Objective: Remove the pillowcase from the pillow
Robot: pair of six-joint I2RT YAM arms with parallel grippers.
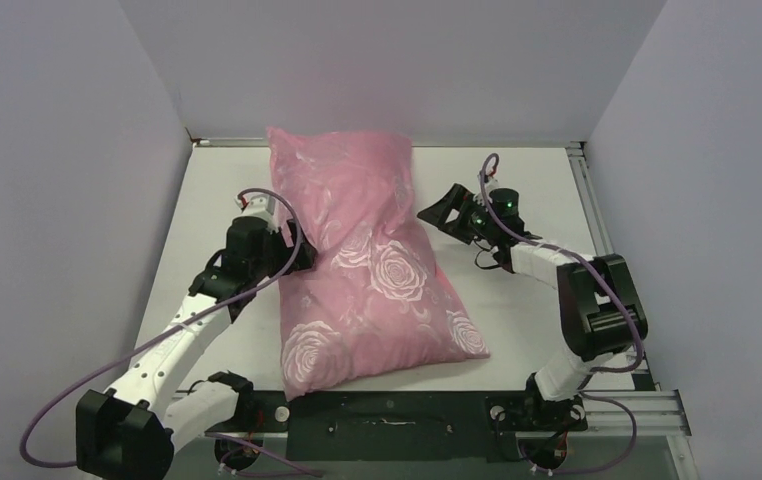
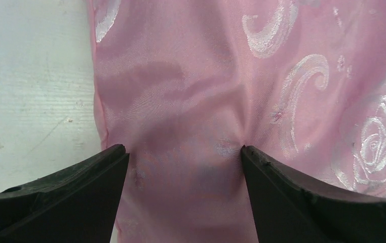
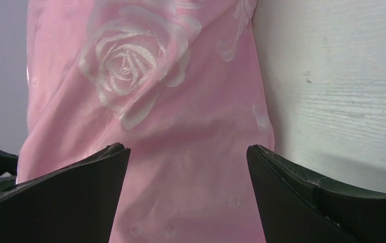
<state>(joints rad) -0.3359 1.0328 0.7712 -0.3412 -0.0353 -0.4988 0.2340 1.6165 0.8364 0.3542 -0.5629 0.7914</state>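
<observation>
Pillowcase point(image 1: 372, 270): fully on; we see no pillow.
Left hand point(image 2: 183, 152): spread at left edge, pinching nothing.
Right hand point(image 3: 188, 149): spread, at right edge.
Remaining: whole removal.

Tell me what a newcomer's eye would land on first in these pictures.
The shiny pink pillowcase with its pale rose pattern dominates, lying plump and slanted across the middle of the white table. Next come the two black-and-white arms flanking it: the left hand sits open at the pillowcase's left edge, and the right hand is open close by its right edge, farther back.
</observation>
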